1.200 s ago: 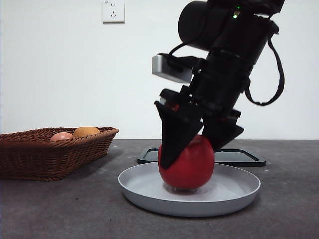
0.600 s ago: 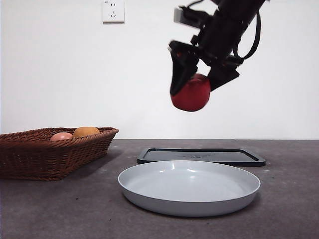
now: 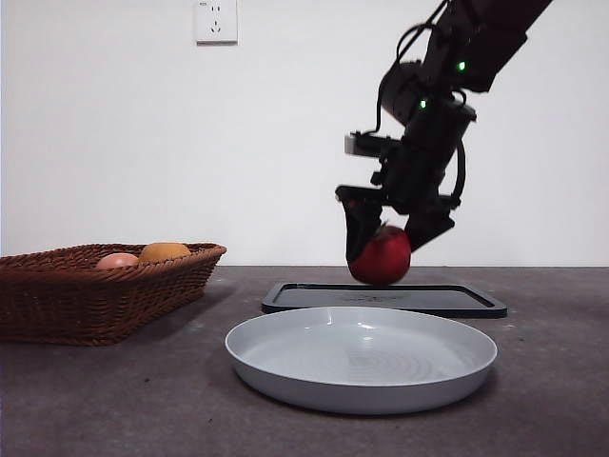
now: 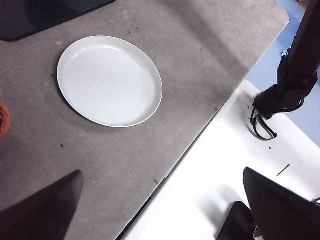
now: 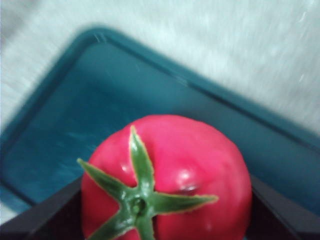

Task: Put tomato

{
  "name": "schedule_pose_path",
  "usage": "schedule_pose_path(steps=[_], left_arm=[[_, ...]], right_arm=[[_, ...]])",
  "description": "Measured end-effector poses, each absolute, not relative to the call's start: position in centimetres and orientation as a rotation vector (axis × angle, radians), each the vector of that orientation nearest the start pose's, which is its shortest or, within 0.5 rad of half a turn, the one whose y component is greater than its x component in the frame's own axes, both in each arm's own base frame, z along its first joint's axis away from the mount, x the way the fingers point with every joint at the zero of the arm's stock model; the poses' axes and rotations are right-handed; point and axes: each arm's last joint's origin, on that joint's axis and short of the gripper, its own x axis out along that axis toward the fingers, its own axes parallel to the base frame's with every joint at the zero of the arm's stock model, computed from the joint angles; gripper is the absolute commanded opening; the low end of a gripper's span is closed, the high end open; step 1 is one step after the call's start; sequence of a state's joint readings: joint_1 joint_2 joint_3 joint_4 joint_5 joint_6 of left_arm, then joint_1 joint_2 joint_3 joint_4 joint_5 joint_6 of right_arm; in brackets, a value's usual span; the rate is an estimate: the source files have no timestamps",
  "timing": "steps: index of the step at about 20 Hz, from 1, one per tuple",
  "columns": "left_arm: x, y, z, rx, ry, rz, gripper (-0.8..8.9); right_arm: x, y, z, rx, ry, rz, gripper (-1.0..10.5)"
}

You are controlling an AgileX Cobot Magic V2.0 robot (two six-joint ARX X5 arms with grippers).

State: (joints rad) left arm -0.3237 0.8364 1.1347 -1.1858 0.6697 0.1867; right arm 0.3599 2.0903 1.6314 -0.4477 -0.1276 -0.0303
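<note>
Lab-like test bench: bare white wall [image 3: 143, 143], socket [image 3: 216, 21], grey table [image 3: 114, 400].

**Three cameras, one table**

The front view is looking level across the table [image 3: 114, 400] from low and near, facing the wall. The left wrist view is looking down from high, taking in the grey plate [image 4: 109, 80], which the front view is also showing [image 3: 362, 360]. The right wrist view is hanging close over the dark tray [image 5: 60, 140], filling most of its frame.

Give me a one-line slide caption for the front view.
Right gripper holds the tomato over the dark tray, behind the grey plate.
</note>
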Motion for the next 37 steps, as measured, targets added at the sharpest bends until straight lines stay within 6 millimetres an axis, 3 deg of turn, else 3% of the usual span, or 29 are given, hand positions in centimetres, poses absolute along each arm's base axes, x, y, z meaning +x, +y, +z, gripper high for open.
schedule_pose_path(steps=[6, 9, 17, 19, 22, 25, 28, 31, 34, 37], left_arm=[[10.5, -5.4, 35.9, 0.001, 0.819, -1.004, 4.96], [10.5, -5.4, 35.9, 0.001, 0.819, -1.004, 4.96], [10.5, -5.4, 35.9, 0.001, 0.819, -1.004, 4.96], [10.5, -5.4, 35.9, 0.001, 0.819, -1.004, 4.96], [10.5, -5.4, 35.9, 0.001, 0.819, -1.004, 4.96], [10.5, -5.4, 35.9, 0.001, 0.819, -1.004, 4.96], [10.5, -5.4, 35.9, 0.001, 0.819, -1.004, 4.96], [10.5, -5.4, 35.9, 0.001, 0.819, -1.004, 4.96], [10.5, -5.4, 35.9, 0.001, 0.819, -1.004, 4.96], [10.5, -5.4, 35.9, 0.001, 0.819, -1.004, 4.96]], right_arm=[[42.9, 16.5, 18.9, -0.135, 0.928, 0.467, 1.6], [43.0, 16.5, 18.8, -0.136, 0.935, 0.467, 3.6], [42.8, 16.7, 19.0, -0.141, 0.966, 0.47, 5.0], [42.5, 16.6, 20.1, -0.14, 0.952, 0.471, 5.2], [41.1, 16.1, 23.5, -0.136, 0.921, 0.473, 5.4], [38.6, 15.1, 27.9, -0.134, 0.9, 0.474, 5.4], [34.4, 13.5, 33.5, -0.13, 0.865, 0.476, 5.4], [30.4, 12.0, 37.8, -0.122, 0.796, 0.481, 5.4], [26.1, 10.4, 40.2, -0.11, 0.732, 0.496, 5.4], [21.9, 8.9, 40.2, -0.101, 0.693, 0.514, 5.4]])
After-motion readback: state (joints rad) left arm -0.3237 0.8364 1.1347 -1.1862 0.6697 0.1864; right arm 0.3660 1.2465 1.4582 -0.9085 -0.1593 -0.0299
